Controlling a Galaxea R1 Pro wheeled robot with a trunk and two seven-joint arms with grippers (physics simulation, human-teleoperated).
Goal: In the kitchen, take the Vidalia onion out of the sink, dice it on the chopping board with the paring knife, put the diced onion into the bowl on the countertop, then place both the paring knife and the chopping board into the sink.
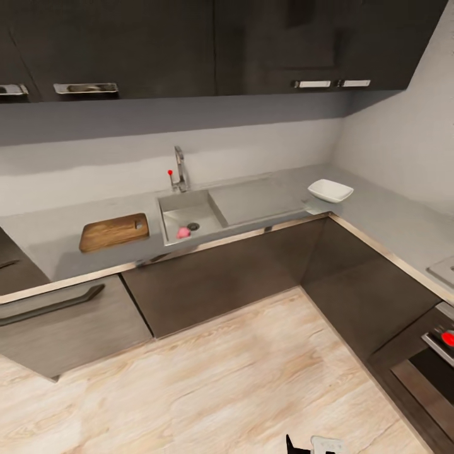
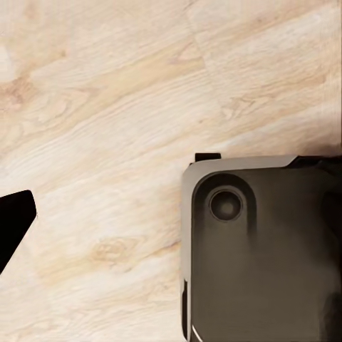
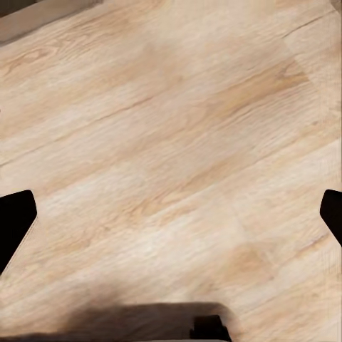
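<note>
Across the wooden floor, the Vidalia onion (image 1: 183,232) is a small pink ball in the grey steel sink (image 1: 200,209), near the drain. On the countertop (image 1: 57,232) left of the sink lies the brown chopping board (image 1: 114,231). The white bowl (image 1: 330,190) stands to the right of the drainboard. The paring knife is out of view. Both grippers hang over bare floor, far from the counter. My right gripper (image 3: 171,217) is open and holds nothing. My left gripper (image 2: 171,217) has one dark fingertip (image 2: 14,224) far out at the view's edge, so it is open too.
A chrome tap (image 1: 180,169) rises behind the sink. Dark cabinets run under the L-shaped counter and overhead. An oven with a red knob (image 1: 448,338) sits at the right. My own dark base (image 2: 263,249) lies under the left gripper. Wide wooden floor (image 1: 221,378) separates me from the counter.
</note>
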